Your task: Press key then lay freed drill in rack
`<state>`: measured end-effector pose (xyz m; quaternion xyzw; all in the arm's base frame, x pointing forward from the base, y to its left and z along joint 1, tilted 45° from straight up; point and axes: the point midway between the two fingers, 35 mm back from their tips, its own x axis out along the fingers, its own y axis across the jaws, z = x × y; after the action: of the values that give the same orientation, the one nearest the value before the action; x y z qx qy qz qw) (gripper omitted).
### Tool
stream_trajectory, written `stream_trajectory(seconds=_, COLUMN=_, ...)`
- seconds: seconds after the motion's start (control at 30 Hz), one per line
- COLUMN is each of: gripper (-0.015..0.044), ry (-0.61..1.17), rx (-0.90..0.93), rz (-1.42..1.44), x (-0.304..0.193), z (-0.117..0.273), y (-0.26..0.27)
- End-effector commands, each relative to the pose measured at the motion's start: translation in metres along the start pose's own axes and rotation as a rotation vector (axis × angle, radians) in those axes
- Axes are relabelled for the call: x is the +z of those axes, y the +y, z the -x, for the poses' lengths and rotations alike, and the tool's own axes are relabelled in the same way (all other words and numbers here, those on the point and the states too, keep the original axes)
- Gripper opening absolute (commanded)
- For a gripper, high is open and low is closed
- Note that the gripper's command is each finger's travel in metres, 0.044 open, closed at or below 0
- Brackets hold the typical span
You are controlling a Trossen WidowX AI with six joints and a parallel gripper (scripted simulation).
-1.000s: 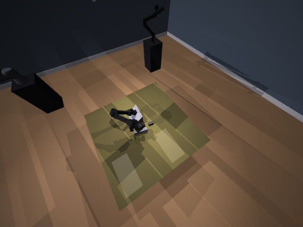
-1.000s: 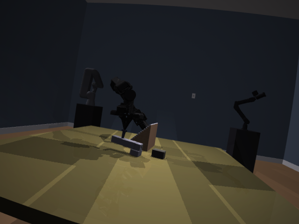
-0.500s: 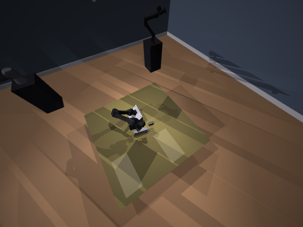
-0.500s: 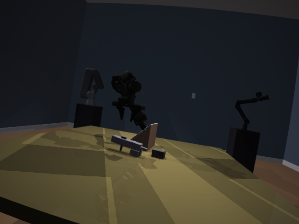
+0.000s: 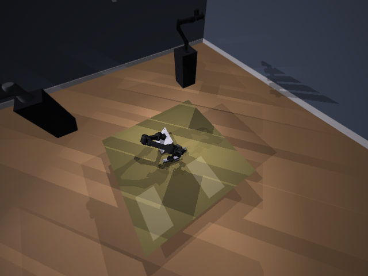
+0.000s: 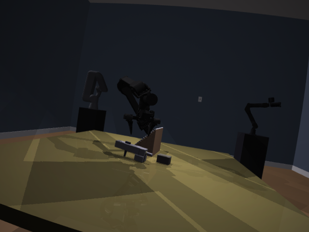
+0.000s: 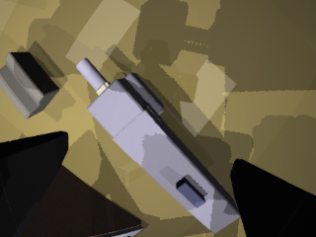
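Observation:
The long lavender drill body (image 6: 132, 147) (image 7: 158, 148) (image 5: 166, 161) lies diagonally in the wrist view. A dark blue key (image 7: 191, 194) (image 6: 127, 142) sits in a slot near its lower end. The drill (image 7: 91, 72) (image 6: 149, 153), a pale cylinder with a cream neck, sticks out of the other end. The rack (image 7: 21, 89) (image 6: 163, 159), a small grey grooved block, stands on the table beyond the drill's tip and apart from it. My gripper (image 7: 151, 156) (image 6: 140, 134) is wide open and empty, its fingertips above the body. The key's depth cannot be told.
A brown wedge (image 6: 156, 142) with a white sloping top (image 5: 168, 138) stands behind the body, under my arm. It also shows at the lower left of the wrist view. All stand on a yellow-green tabletop (image 5: 190, 115) (image 6: 199, 180). Two other arms on black pedestals (image 5: 186, 68) (image 5: 47, 115) stand off the table.

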<state>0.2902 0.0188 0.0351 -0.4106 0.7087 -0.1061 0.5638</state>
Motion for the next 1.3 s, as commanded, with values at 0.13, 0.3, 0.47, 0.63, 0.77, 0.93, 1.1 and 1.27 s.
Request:
stream_trajectory(seconds=0.13, gripper=0.044, ry=0.015, rx=0.015, rz=0.766, x=0.032, z=-0.062, y=0.065)
stream_trajectory(seconds=0.3, gripper=0.044, ry=0.015, rx=0.017, rz=0.895, x=0.036, z=-0.073, y=0.076)
stream_trajectory(seconds=0.47, gripper=0.044, ry=0.015, rx=0.017, rz=0.895, x=0.036, z=-0.073, y=0.076)
stream_trajectory(seconds=0.63, gripper=0.044, ry=0.015, rx=0.017, rz=0.895, x=0.036, z=-0.073, y=0.076)
stream_trajectory(seconds=0.77, gripper=0.044, ry=0.015, rx=0.017, rz=0.895, x=0.036, z=-0.073, y=0.076)
stream_trajectory(seconds=0.93, gripper=0.044, ry=0.015, rx=0.017, rz=0.895, x=0.036, z=-0.073, y=0.076)
stream_trajectory(seconds=1.1, gripper=0.044, ry=0.015, rx=0.018, rz=0.895, x=0.035, z=-0.078, y=0.075)
stream_trajectory(seconds=1.27, gripper=0.044, ry=0.014, rx=0.018, rz=0.895, x=0.034, z=-0.086, y=0.073)
